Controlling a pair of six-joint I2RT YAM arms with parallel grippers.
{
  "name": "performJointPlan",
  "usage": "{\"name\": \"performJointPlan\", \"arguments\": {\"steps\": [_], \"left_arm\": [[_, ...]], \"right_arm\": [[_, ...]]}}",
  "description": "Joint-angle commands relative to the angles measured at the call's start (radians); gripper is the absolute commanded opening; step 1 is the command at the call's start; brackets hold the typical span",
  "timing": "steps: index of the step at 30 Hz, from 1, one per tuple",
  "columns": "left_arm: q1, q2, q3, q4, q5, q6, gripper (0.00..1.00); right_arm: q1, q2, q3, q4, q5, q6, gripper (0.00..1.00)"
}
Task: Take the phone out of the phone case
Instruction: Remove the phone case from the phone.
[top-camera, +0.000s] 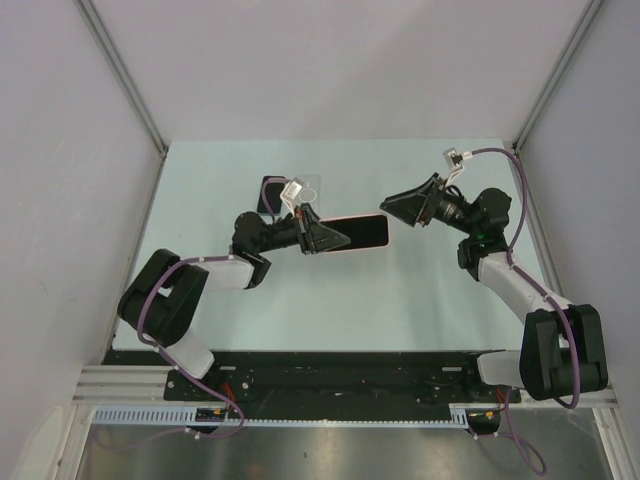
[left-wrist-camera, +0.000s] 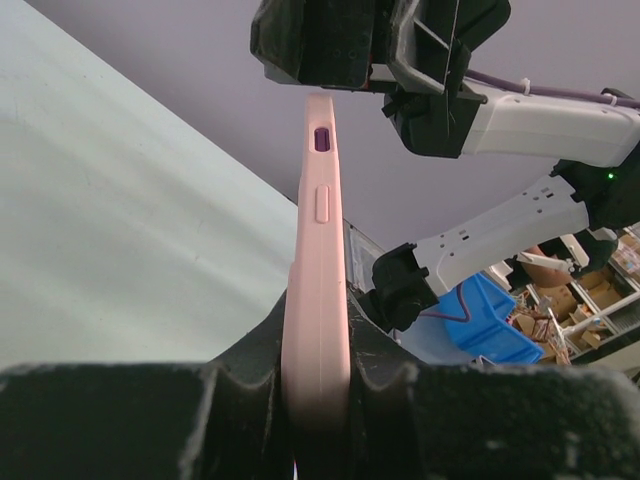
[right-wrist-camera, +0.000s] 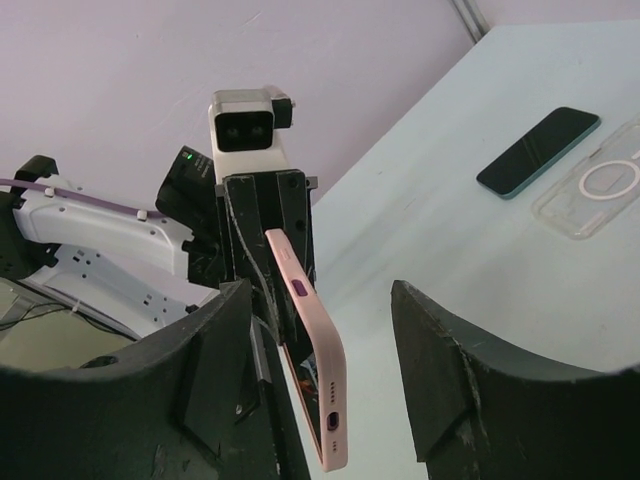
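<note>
A phone in a pink case (top-camera: 358, 232) is held off the table, level and face up. My left gripper (top-camera: 322, 238) is shut on its left end; in the left wrist view the pink case edge (left-wrist-camera: 318, 260) runs up from between the fingers (left-wrist-camera: 400, 400). My right gripper (top-camera: 396, 209) is open at the phone's free right end. In the right wrist view the pink case (right-wrist-camera: 312, 350) hangs between the spread fingers (right-wrist-camera: 470, 390), nearer the left one, with a gap on both sides. The dark screen faces away from the wide gap.
A second dark phone (top-camera: 270, 193) (right-wrist-camera: 538, 152) and a clear case (top-camera: 308, 187) (right-wrist-camera: 600, 190) lie flat on the pale table (top-camera: 420, 290) behind the left gripper. Grey walls close in the left, right and far sides.
</note>
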Motion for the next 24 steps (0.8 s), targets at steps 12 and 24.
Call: {"name": "performJointPlan", "arguments": {"steps": [12, 24], "left_arm": [[0.026, -0.07, -0.003, 0.375, -0.033, -0.012, 0.0], [0.031, -0.082, -0.004, 0.388, -0.024, 0.0, 0.0]], "right_arm": [[0.061, 0.018, -0.002, 0.068, 0.024, 0.043, 0.53], [0.085, 0.052, -0.002, 0.116, 0.03, 0.12, 0.42]]}}
